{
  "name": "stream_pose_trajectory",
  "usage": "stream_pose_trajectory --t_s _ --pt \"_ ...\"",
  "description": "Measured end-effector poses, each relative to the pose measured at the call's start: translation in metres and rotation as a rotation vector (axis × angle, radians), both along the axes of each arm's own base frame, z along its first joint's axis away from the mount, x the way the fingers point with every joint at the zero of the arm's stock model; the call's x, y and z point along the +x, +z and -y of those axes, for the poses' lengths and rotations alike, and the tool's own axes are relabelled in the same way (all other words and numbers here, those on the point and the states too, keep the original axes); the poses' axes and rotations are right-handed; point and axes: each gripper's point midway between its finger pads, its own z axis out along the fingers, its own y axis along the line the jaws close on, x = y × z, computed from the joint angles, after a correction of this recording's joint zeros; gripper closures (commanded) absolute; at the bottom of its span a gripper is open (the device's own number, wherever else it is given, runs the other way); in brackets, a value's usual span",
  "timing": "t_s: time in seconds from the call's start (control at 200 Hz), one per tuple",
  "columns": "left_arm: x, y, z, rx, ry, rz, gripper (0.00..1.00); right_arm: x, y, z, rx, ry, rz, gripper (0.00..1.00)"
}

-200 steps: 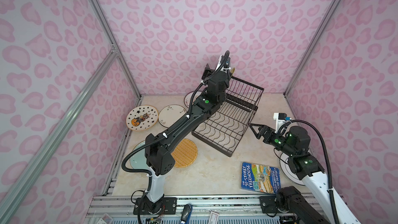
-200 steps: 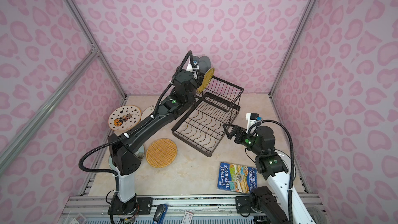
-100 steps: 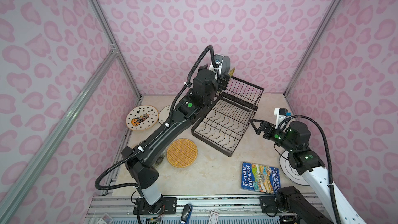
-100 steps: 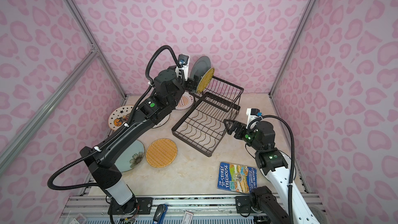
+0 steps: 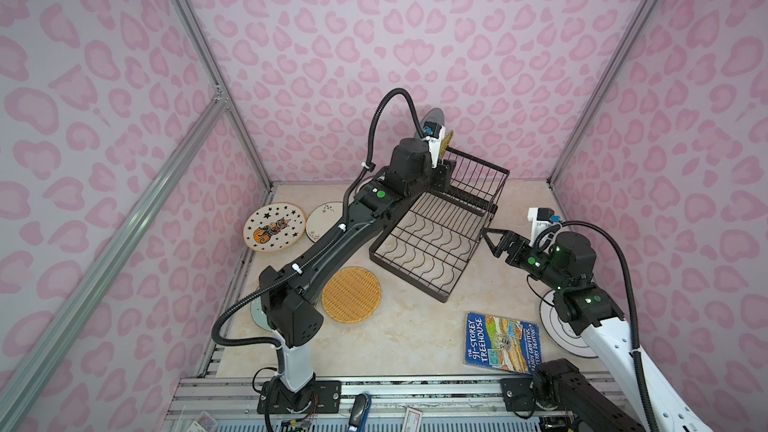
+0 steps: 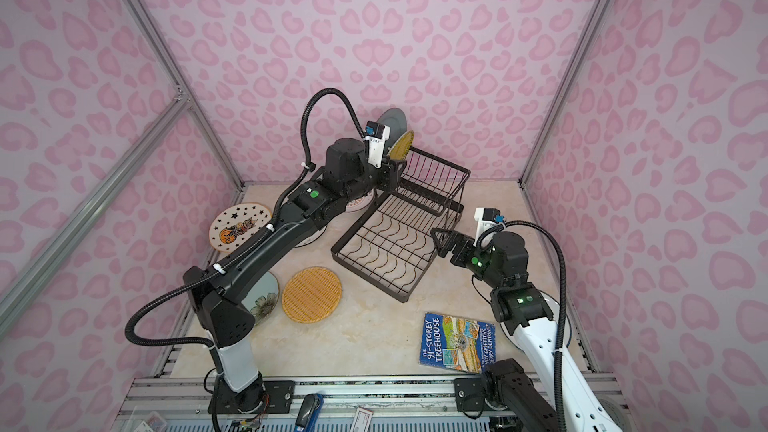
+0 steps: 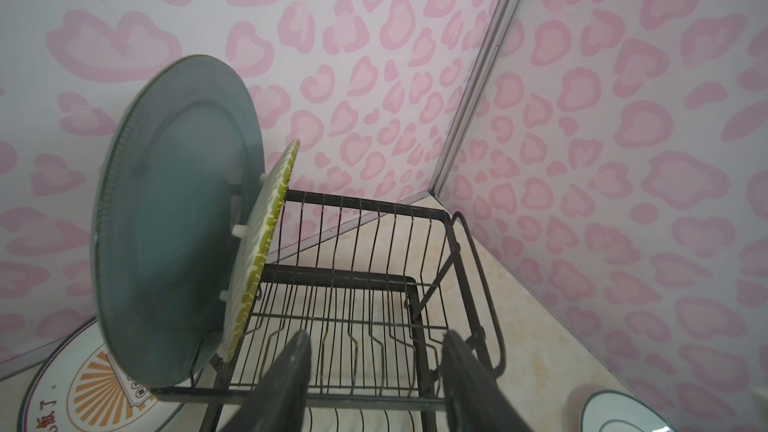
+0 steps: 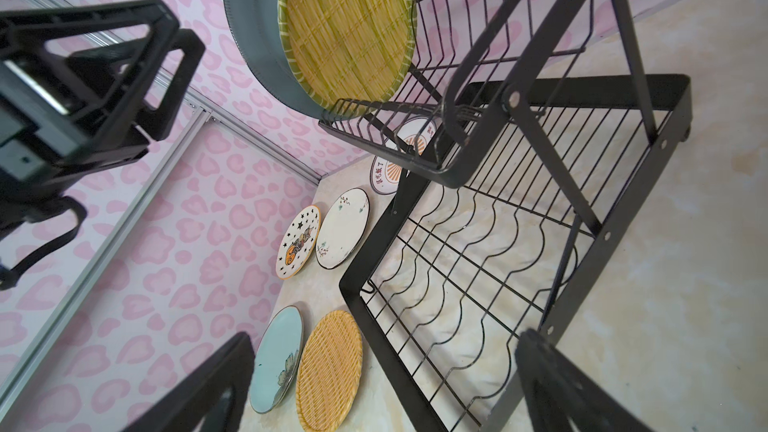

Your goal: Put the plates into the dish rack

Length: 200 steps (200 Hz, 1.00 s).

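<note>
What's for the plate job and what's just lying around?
Job: black wire dish rack; teal-grey plate; yellow woven plate; orange woven plate; white star plate; white sprig plate; green floral plate; white sunburst plate; white ringed plate.
Lying about: blue paperback book.

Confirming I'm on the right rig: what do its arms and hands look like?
The left arm and right arm are black with white base links, green lights and black corrugated cables. The left hand and right hand have black triangular open-frame fingers, with white wrist-camera mounts.
</note>
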Motion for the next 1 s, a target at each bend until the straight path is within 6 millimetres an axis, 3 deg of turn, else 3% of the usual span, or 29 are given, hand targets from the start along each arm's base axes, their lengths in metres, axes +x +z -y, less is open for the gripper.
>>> stream_pose_trajectory --t_s 0.23,0.635,0.715,0.775,0.855,1.0 --pt "0.043 -0.008 0.002 -0.055 0.04 -0.041 0.49 -0.003 0.0 0.001 0.004 0.0 0.004 0.02" --pt "0.065 -0.018 -0.006 -0.064 0.082 -0.067 0.51 -0.006 -0.002 0.001 -0.004 0.001 0.002 0.02" --pt "0.066 -0.019 -0.005 -0.066 0.084 -0.071 0.62 -0.007 -0.003 0.002 -0.004 0.0 0.001 0.02" --pt "0.067 -0.021 -0.005 -0.067 0.085 -0.075 0.63 -0.007 -0.005 0.002 -0.005 0.0 -0.002 0.02" --pt "0.067 -0.021 -0.005 -0.076 0.083 -0.081 0.78 -0.008 -0.005 0.002 -0.004 0.0 -0.001 0.02" --pt "0.064 -0.019 -0.004 -0.081 0.071 -0.083 0.78 -0.009 -0.008 0.002 -0.005 -0.001 -0.003 0.02"
